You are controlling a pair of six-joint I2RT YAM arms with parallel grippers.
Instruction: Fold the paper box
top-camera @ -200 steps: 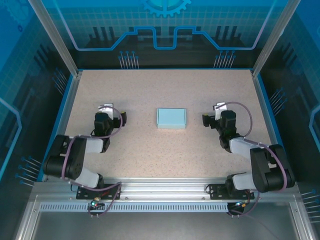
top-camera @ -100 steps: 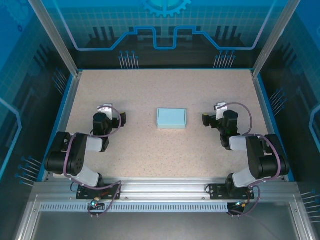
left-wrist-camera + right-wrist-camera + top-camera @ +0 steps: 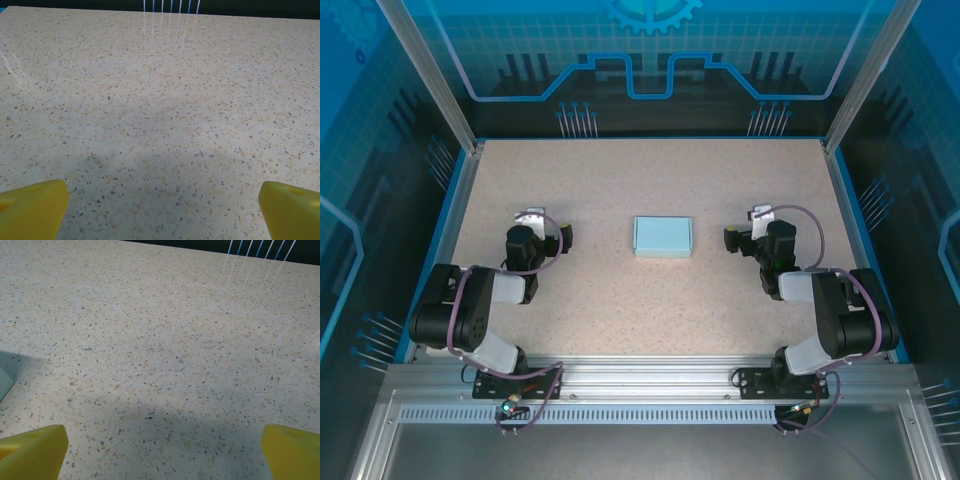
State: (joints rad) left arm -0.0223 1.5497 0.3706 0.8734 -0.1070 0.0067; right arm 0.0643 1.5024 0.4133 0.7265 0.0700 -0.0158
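The paper box (image 3: 662,237) lay between my arms, its long axis left-right. My right gripper (image 3: 161,452) was nearer than my left gripper (image 3: 160,212) (both wide open, empty).

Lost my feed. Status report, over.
Left gripper open, empty. Right gripper open, empty. Paper box flat on table between them, untouched. No obstruction seen.

1. The paper box (image 3: 662,237) is plain pale cyan.
2. The table (image 3: 620,290) is beige, flecked with dark and tan specks.
3. The fingertips (image 3: 30,207) are yellow.
4. The arms (image 3: 460,315) are black.
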